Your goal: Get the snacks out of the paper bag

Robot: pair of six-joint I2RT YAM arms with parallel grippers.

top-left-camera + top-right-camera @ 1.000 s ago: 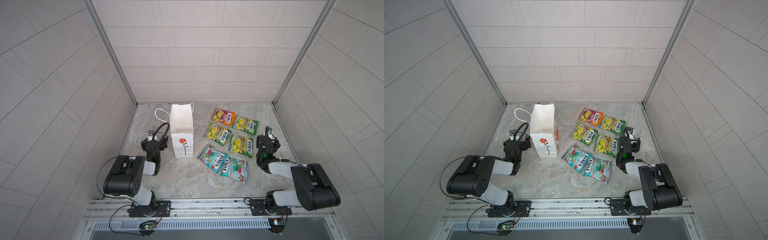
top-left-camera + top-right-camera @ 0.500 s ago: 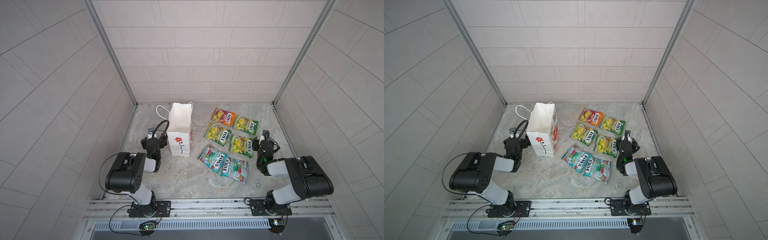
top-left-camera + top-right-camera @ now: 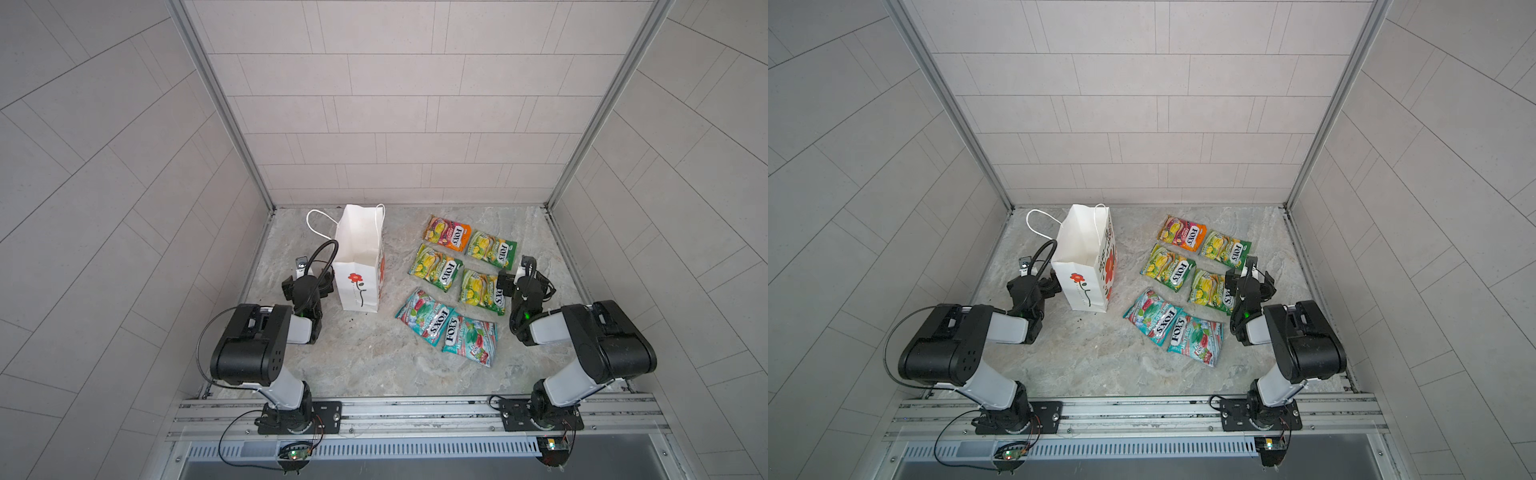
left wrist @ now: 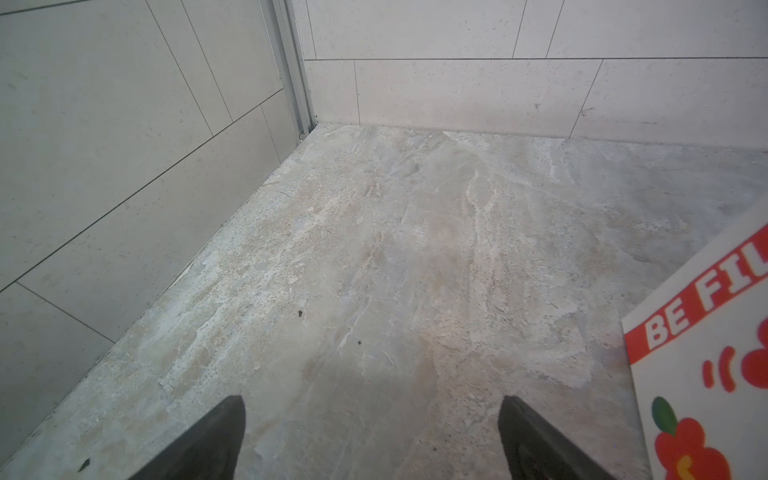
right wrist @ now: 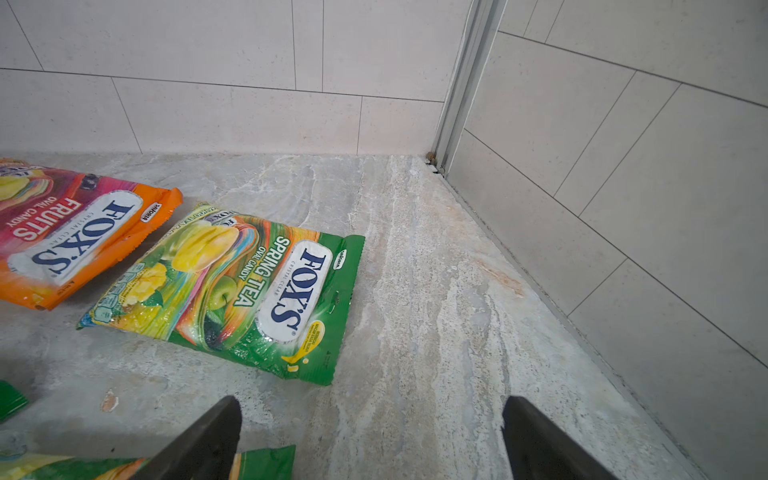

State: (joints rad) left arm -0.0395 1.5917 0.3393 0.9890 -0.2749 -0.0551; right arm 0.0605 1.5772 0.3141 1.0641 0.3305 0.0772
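The right gripper is empty. Its jaws now stand spread wide with only bare tabletop between them, and the arm is still close to the snacks. The nearest green packet lies just beside that gripper on its inner side. A second green packet lies ahead of it, with the orange packet beyond. A third green packet and two teal packets lie farther inward, which makes six flat on the tabletop.

The left gripper is likewise released and empty. The paper bag stands upright just beside it, having shifted only slightly, and whether they touch cannot be told. The bag's open mouth shows only white paper in both top views. With both grippers empty, the unloading looks finished.
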